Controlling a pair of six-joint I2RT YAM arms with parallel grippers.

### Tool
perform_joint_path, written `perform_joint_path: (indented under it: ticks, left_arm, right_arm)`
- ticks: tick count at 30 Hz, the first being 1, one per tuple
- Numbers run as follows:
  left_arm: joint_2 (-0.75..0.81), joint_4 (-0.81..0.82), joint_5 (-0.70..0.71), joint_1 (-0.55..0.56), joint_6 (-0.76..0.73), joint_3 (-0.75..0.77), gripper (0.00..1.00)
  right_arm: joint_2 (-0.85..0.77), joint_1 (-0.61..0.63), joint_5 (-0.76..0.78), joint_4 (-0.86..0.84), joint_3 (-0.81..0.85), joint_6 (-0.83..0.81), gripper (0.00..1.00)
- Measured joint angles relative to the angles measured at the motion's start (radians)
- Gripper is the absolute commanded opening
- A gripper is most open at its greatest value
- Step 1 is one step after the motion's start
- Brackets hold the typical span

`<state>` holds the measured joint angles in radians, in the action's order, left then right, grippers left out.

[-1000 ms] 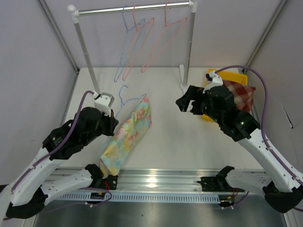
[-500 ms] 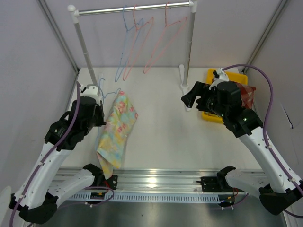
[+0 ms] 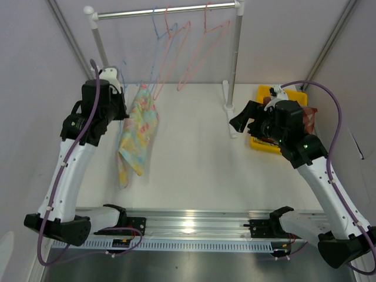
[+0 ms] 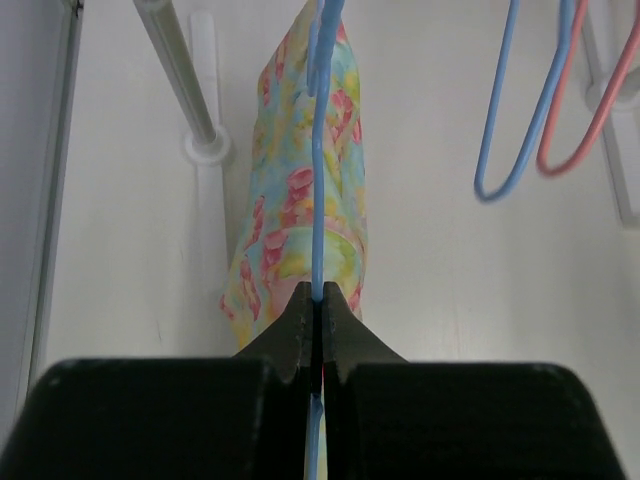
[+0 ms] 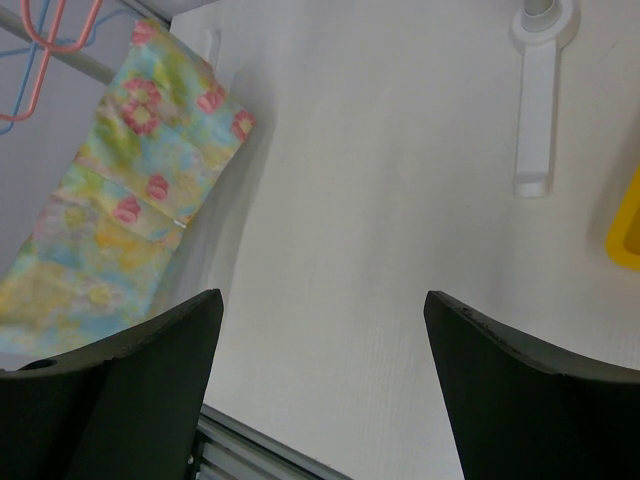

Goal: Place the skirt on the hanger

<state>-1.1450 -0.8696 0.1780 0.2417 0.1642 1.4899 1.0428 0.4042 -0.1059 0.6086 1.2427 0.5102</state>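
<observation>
The floral skirt (image 3: 138,124) hangs from a thin blue hanger (image 4: 318,190), off the table, by the rack's left post. My left gripper (image 3: 119,101) is shut on the hanger's wire, raised high at the left. In the left wrist view the jaws (image 4: 319,300) pinch the blue wire and the skirt (image 4: 290,235) drapes below. My right gripper (image 3: 238,120) is open and empty near the rack's right foot. The right wrist view shows its fingers spread wide (image 5: 320,300) over bare table, with the skirt (image 5: 130,220) at the far left.
The clothes rack rail (image 3: 164,10) holds a blue hanger (image 3: 154,56) and two pink hangers (image 3: 200,56). Its left post (image 4: 175,70) and right foot (image 5: 535,130) stand on the table. A yellow bin (image 3: 294,96) with red plaid cloth (image 3: 308,114) sits at the right.
My left arm has lifted the hanger and skirt up from the table and back-left toward the rack. The skirt now hangs freely. My right gripper has shifted slightly right.
</observation>
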Motion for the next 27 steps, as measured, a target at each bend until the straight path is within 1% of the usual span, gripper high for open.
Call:
perform_joint_path:
  ticks: [2, 5, 11, 12, 19, 27]
  left_arm:
    - [-0.054, 0.021, -0.015, -0.016, -0.014, 0.065, 0.00]
    - [-0.145, 0.031, -0.030, -0.041, -0.043, 0.200, 0.00]
    - [-0.331, 0.040, -0.028, -0.074, -0.093, 0.525, 0.00]
    - [-0.353, 0.048, -0.028, -0.076, -0.099, 0.561, 0.00]
    - [-0.493, 0.098, -0.021, -0.080, -0.124, 0.701, 0.00]
    - [-0.587, 0.130, -0.001, -0.115, -0.111, 0.721, 0.00]
  right_arm:
    - [0.000, -0.010, -0.011, 0.000, 0.000, -0.004, 0.89]
    - [0.000, -0.024, -0.024, 0.000, 0.000, -0.011, 0.89]
    - [0.000, -0.046, -0.047, 0.000, 0.000, -0.015, 0.90]
    - [0.000, -0.050, -0.051, 0.000, 0.000, -0.016, 0.90]
    - [0.001, -0.066, -0.080, 0.002, 0.001, -0.021, 0.90]
    - [0.006, -0.066, -0.095, 0.034, 0.016, -0.046, 0.90]
